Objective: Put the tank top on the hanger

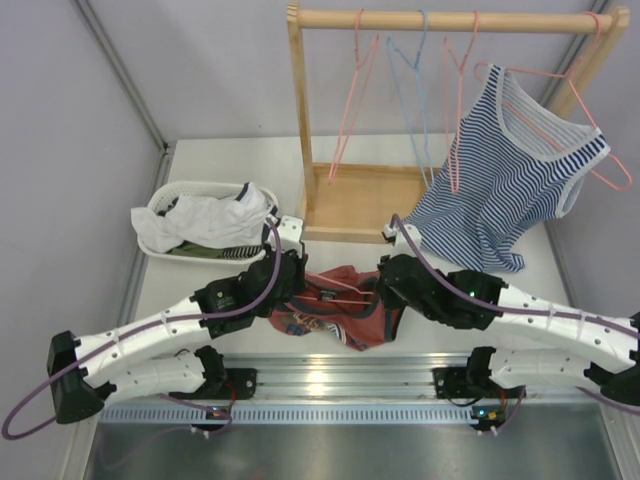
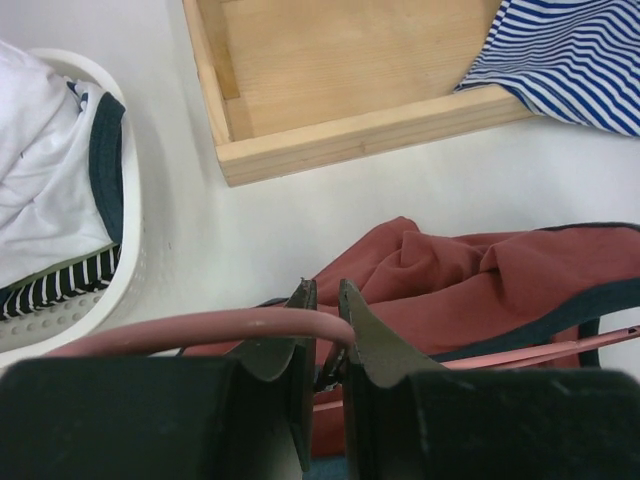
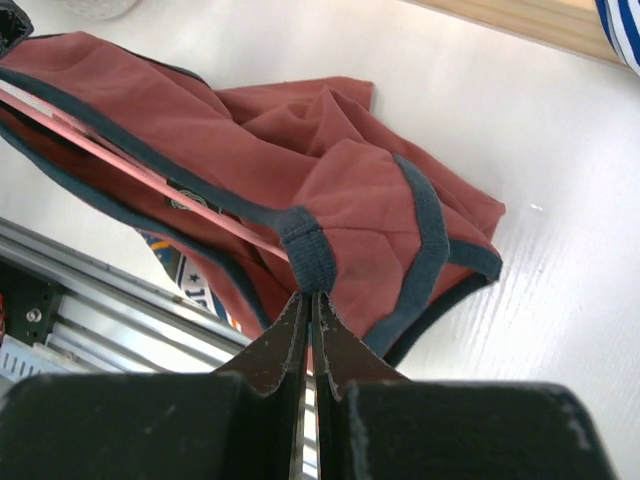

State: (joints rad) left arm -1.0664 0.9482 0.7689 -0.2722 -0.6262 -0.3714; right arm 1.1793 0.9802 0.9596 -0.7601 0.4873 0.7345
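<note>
The rust-red tank top [image 1: 335, 310] is held up crumpled above the table between my two grippers. The pink hanger [image 1: 347, 294] is partly inside it. My left gripper [image 1: 290, 272] is at the shirt's left edge. In the left wrist view it [image 2: 325, 298] is shut on the pink hanger's curved hook [image 2: 200, 330], with the tank top [image 2: 480, 280] just beyond. My right gripper [image 1: 385, 292] is at the shirt's right side. In the right wrist view it [image 3: 311, 298] is shut on the navy trim of the tank top [image 3: 350, 190]. The hanger's bar [image 3: 90, 140] runs through the shirt's opening.
A wooden rack [image 1: 360, 200] stands behind, its rail holding pink hangers, a light blue hanger [image 1: 410, 100] and a blue-and-white striped tank top [image 1: 500, 180]. A white basket [image 1: 158, 243] of clothes sits at the left. A metal rail [image 1: 330, 375] runs along the near edge.
</note>
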